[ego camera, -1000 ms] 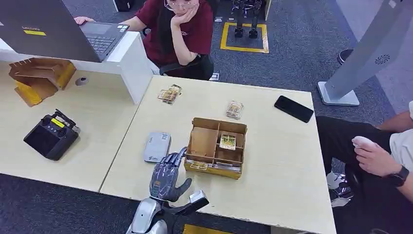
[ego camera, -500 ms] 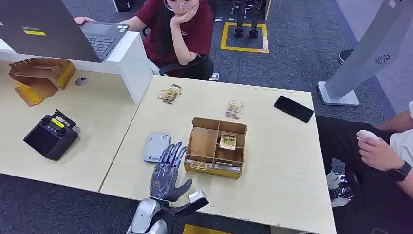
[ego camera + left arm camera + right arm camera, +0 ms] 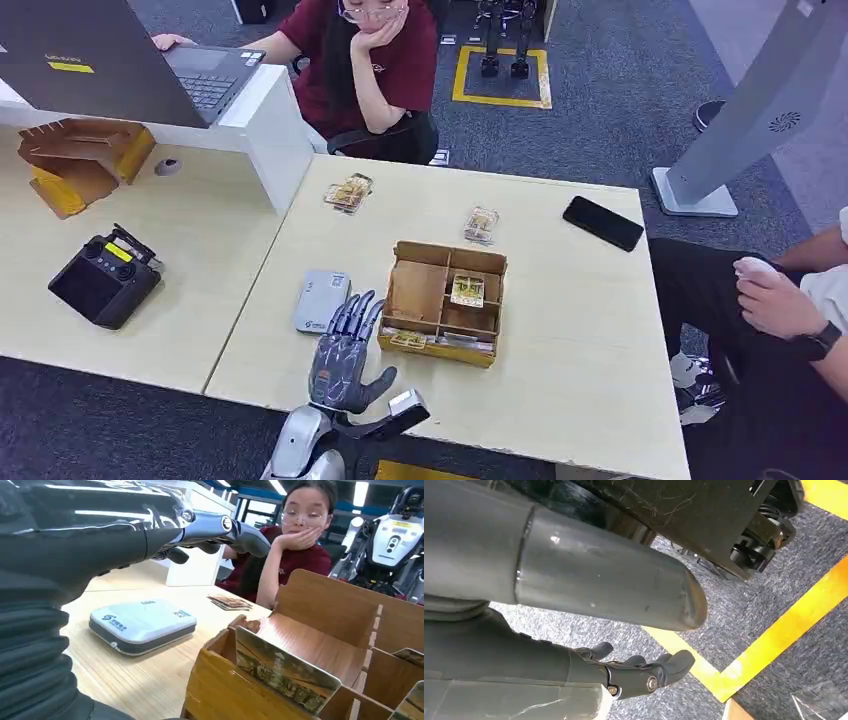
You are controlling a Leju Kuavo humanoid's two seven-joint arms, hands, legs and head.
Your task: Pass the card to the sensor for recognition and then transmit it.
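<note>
Setting: an office with grey carpet is seen; a pale wooden tabletop (image 3: 560,330) carries the things.
Box: a cardboard divider box (image 3: 444,301) is taken as landmark.
Sensor: a flat grey reader (image 3: 322,300) lies just left of the box.
Left hand (image 3: 343,357): held empty with fingers spread, just beside the box's near-left corner.
Right hand (image 3: 639,672): hung toward the floor, fingers loosely curled, nothing held.
Card (image 3: 285,672): stood on edge in the box's near slot; judged light, thin, stiff and slick, best pinched by its exposed upper edge.
Change: the left hand has stayed in about the same place beside the box, its fingers straightened and spread.

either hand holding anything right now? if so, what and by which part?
Nothing is held. The left hand hovers with fingers apart between the sensor and the cardboard box; the right hand hangs over the floor, holding nothing.
</note>
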